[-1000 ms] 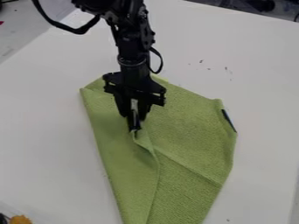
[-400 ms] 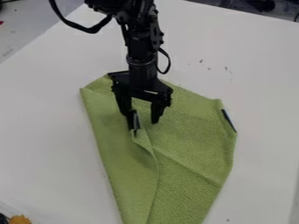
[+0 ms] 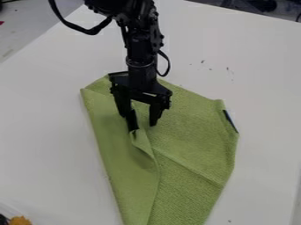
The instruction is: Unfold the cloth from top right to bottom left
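Green cloth (image 3: 188, 145) is lying folded on the white table (image 3: 47, 154), its near end running out of frame, an orange item (image 3: 21, 220) sitting at lower left. Farther in, a small raised corner (image 3: 140, 139) of the fold is standing up mid-cloth. The black gripper (image 3: 144, 127) is hanging just over it, fingers spread, one tip at the corner, apparently pinching nothing. I am judging this to be the grasp: I am aiming to straddle the lip and close on the top layer only, since a deeper bite would risk dragging both. Then I am planning a low, slow lift and a pull toward lower left, pausing if the under layer is creeping. Labels: a dark blue tag (image 3: 230, 120) is edging the cloth at right; I am making out no writing on it.
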